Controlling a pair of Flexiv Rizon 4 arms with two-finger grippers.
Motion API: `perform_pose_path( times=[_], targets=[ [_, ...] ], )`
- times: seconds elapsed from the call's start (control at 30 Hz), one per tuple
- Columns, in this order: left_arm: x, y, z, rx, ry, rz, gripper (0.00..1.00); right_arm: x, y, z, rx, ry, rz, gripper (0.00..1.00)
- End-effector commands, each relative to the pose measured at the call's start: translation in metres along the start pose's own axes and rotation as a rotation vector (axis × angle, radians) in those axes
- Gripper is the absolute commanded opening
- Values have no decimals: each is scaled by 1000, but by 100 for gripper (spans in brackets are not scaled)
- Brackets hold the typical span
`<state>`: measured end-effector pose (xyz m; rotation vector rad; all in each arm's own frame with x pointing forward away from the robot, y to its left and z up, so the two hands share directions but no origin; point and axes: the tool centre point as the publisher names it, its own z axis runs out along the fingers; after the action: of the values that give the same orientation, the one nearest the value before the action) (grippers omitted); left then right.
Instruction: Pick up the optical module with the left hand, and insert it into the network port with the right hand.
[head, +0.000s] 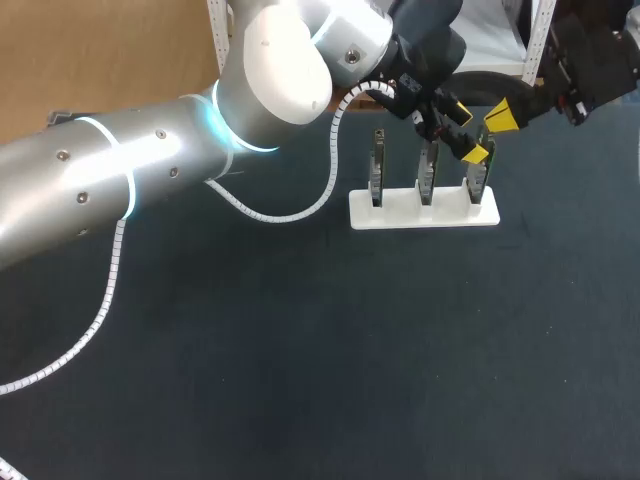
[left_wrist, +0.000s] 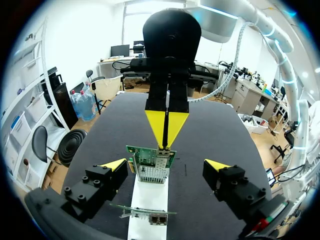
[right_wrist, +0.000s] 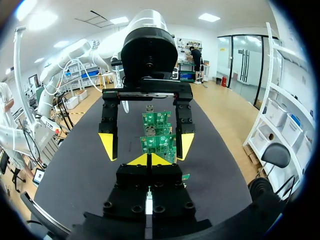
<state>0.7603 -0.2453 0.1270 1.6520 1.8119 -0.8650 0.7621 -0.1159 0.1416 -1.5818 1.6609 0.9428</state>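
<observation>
— Light on the worktop (head: 300, 380)?
— Even and soft, from overhead. The surface reads dark, with barely a shadow below the white stand (head: 450, 213).
— Glare?
— Noted on my left arm (head: 270, 70) shell, beside its glowing cyan ring (head: 215, 128). Ceiling panels (right_wrist: 209, 17) burn white. My left end effector (left_wrist: 167, 164) is plainly lit.

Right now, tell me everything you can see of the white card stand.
The white stand is a long flat block, plastic by its look, lying flat on the dark table, far right. Three raised slots in a row each hold a green circuit board upright on edge. Nothing else visibly touches it: the open left hand and shut right hand sit above its right end, at the boards' tops.
</observation>
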Motion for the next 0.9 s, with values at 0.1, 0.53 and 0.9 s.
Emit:
perform_pose_path(
  times=[0.1,0.53,0.9],
  targets=[
    [0,0,0,-1,2,-1,100,8,0,5,-2,-1,4,0],
    [0,0,0,-1,2,-1,100,8,1,4,3,-24,9,0],
    [-3,4,-6,-22,-5,10,100,-7,-2,-11,60,-91,10,0]
  ],
)
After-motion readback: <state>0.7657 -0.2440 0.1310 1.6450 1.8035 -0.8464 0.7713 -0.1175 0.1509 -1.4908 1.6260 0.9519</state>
